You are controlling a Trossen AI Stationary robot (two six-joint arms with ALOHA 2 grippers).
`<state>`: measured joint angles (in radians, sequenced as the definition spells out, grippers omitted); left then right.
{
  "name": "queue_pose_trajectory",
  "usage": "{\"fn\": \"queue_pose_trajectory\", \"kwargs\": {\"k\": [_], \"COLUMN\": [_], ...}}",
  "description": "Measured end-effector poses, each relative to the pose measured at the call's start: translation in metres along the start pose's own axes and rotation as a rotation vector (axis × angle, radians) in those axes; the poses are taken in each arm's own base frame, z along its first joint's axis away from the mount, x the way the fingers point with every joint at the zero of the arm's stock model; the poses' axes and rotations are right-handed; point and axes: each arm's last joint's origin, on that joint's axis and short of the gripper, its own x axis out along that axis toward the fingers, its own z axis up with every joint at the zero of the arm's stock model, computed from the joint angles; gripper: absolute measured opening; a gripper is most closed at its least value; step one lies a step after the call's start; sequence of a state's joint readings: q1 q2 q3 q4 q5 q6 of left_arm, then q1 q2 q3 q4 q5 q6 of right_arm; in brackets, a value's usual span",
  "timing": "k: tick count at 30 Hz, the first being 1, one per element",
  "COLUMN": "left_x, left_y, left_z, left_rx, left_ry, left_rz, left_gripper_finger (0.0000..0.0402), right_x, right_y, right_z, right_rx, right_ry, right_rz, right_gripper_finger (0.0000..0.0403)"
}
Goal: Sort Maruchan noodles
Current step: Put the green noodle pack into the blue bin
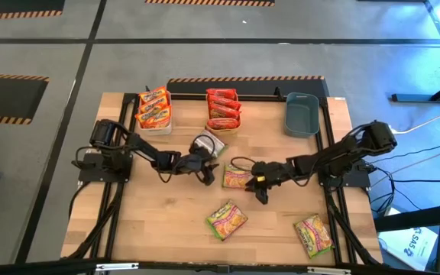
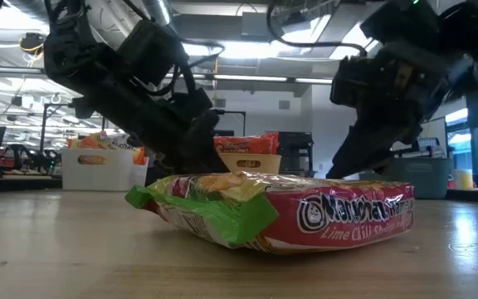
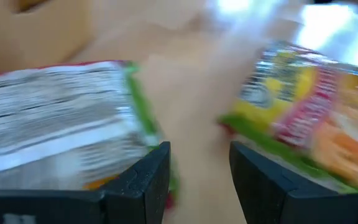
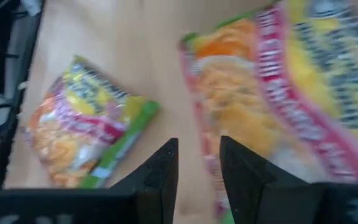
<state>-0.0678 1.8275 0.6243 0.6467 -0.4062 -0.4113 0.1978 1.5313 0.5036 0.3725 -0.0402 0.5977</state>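
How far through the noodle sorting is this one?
Partly done. Orange packets fill the white bin and red packets the orange bin; the blue bin looks empty. In hand: left gripper and right gripper, both open and empty, flank a green packet. Left: that one, a face-down packet and two more green ones.

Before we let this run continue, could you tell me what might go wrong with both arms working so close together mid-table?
1. The left gripper and right gripper flank the same green-yellow packet; with both closing in, the arms could collide.
2. Both grippers' fingers stand apart with nothing between them, so a grab on the flat, crinkly wrapper may slip.
3. The face-down packet beside the left arm could get swept aside.
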Motion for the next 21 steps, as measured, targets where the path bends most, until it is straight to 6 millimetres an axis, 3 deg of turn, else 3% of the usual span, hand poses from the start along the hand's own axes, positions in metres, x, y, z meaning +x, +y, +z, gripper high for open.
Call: {"fn": "queue_pose_trajectory", "kwargs": {"k": [5,9,14,21], "left_x": [0.003,-0.002,-0.013,-0.003], "left_y": [0.007,-0.007,-0.035,-0.049], "left_z": [0.003,0.009,0.01,-0.012], "left_rx": [-0.047,-0.043,0.021,0.082], "left_ry": [-0.015,-0.033,-0.078,-0.04], "left_rz": [0.038,-0.155,-0.388,-0.34], "left_gripper_finger": [0.0158,0.0158,0.0158,0.0158], "right_x": [0.005,-0.009,-0.024,-0.015], "right_y": [0.012,0.011,-0.014,-0.045], "right_z": [0.008,0.026,0.038,0.039], "right_rx": [-0.045,-0.088,-0.114,-0.094], "right_ry": [-0.016,-0.023,-0.034,0.012], "right_rz": [0.037,-0.026,-0.261,-0.371], "right_gripper_finger": [0.0104,0.0104,0.0104,0.0104]}}
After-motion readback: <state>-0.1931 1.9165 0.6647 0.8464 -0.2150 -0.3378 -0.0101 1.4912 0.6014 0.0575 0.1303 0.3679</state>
